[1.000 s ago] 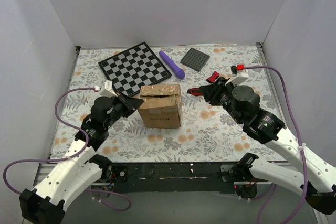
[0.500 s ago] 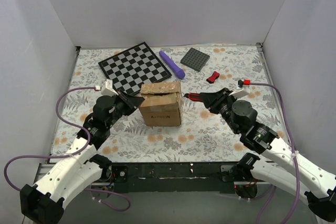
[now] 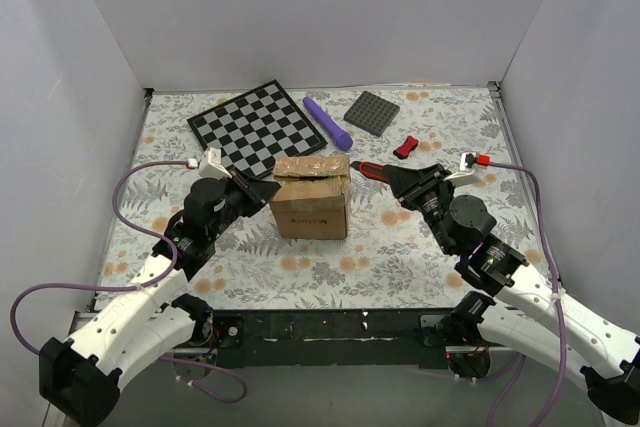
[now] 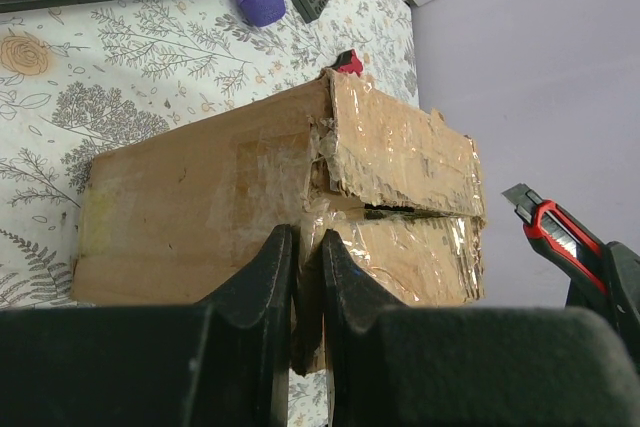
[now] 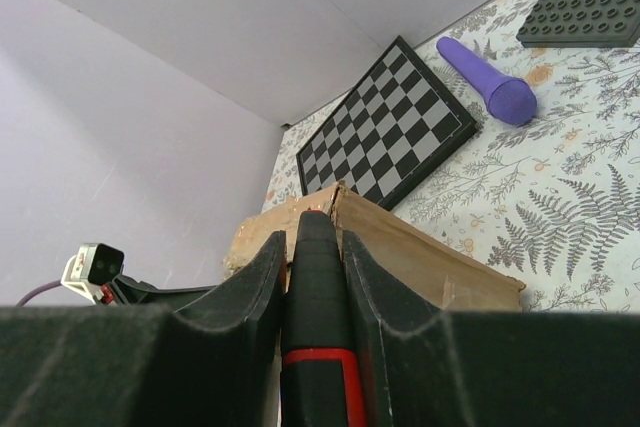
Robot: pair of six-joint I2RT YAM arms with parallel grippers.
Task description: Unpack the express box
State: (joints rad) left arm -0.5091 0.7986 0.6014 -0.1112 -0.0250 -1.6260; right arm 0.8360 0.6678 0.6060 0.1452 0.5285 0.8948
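Note:
The express box [image 3: 311,199], a brown carton with crumpled glossy tape on top, stands mid-table. My left gripper [image 3: 268,190] is at its upper left edge. In the left wrist view that gripper [image 4: 305,242] is shut on a torn flap edge of the box [image 4: 190,207], whose taped top flaps gape slightly. My right gripper [image 3: 395,178] is shut on a red and black box cutter [image 3: 368,169] just right of the box's top. In the right wrist view the cutter [image 5: 318,287] lies between the fingers, its tip at the box's [image 5: 430,257] upper corner. The cutter [image 4: 555,234] also shows past the box in the left wrist view.
Behind the box lie a chessboard [image 3: 256,129], a purple cylinder [image 3: 328,122], a dark grey studded plate [image 3: 372,112] and a small red and black object [image 3: 405,147]. White walls close in the floral-patterned table on three sides.
My right gripper has turned almost on the spot, keeping the cutter's tip near the box's top right corner. The left gripper keeps its hold, shifted slightly sideways.

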